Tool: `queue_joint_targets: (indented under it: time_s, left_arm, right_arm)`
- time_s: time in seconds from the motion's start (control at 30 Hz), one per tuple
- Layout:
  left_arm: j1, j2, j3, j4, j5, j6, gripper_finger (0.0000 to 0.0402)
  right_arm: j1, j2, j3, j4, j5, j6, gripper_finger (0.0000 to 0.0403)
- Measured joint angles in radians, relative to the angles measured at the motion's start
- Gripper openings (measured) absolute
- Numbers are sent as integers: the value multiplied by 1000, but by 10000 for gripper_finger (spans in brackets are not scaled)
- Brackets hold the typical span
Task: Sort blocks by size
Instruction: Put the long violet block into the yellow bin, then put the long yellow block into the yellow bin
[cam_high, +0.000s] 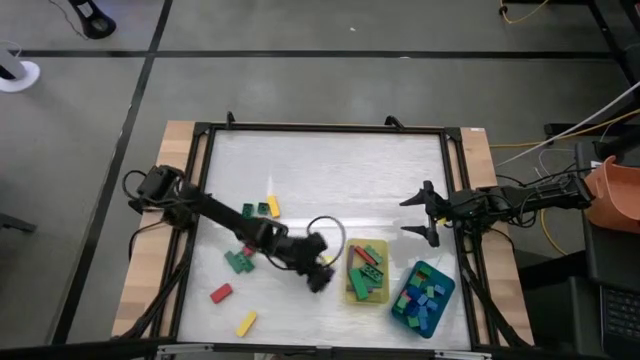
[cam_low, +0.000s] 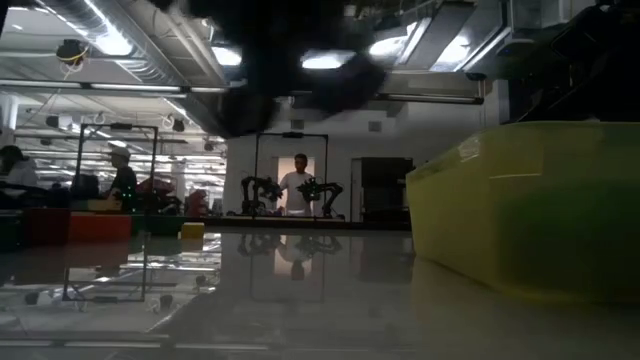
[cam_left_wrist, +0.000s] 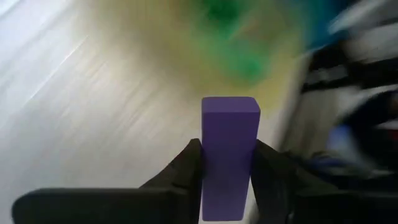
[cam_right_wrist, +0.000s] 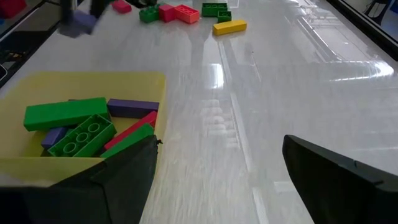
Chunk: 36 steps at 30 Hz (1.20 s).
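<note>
A: From above, our left gripper (cam_high: 318, 276) reaches across the table (cam_high: 330, 170) and sits just beside the yellow tray (cam_high: 352, 290), while the right gripper (cam_high: 422, 214) waits near the right rail with its fingers spread apart. Loose blocks (cam_high: 240, 262) lie on the table behind the left arm; long ones fill the yellow tray, small ones the teal tray (cam_high: 442, 300).

B: At table height we make out the yellow tray's wall (cam_low: 530, 215) and a dark arm overhead.

A: The left wrist view settles it: our fingers (cam_left_wrist: 183, 165) are clamped on a purple block (cam_left_wrist: 229, 155), upright, held by its two long sides.

B: We'd judge it light, rigid and smooth, so it could slip; a grip low across the flat sides seems right.

A: In the right wrist view we see that same purple piece (cam_right_wrist: 79, 23) held above the table beyond the yellow tray (cam_right_wrist: 93, 79), which holds green, red and purple long bricks.
</note>
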<state>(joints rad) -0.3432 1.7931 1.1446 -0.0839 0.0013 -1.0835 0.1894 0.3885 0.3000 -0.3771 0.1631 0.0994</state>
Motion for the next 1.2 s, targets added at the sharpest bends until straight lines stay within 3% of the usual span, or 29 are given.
queue_joint_targets:
  time_s: [0.23, 0.37, 0.57, 0.77, 0.9, 1.07, 1.2]
  left_arm:
    - [62, 39, 2, 467, -74, 278, 98]
    - [69, 89, 2, 586, -78, 392, 100]
    - [70, 164, 1, 706, -78, 442, 106]
    - [75, 171, 1, 669, -65, 432, 165]
    - [91, 139, 0, 621, 78, 391, 195]
    - [94, 44, 2, 381, 325, 103, 192]
    - [29, -17, 2, 106, 408, -137, 173]
  right_arm:
    - [0, 0, 0, 1, 0, 0, 344]
    - [0, 0, 0, 0, 0, 0, 344]
    - [0, 0, 0, 0, 0, 0, 344]
    - [0, 0, 0, 0, 0, 0, 344]
    - [0, 0, 0, 0, 0, 0, 344]
    - [0, 0, 0, 0, 0, 0, 344]
    - [0, 0, 0, 0, 0, 0, 344]
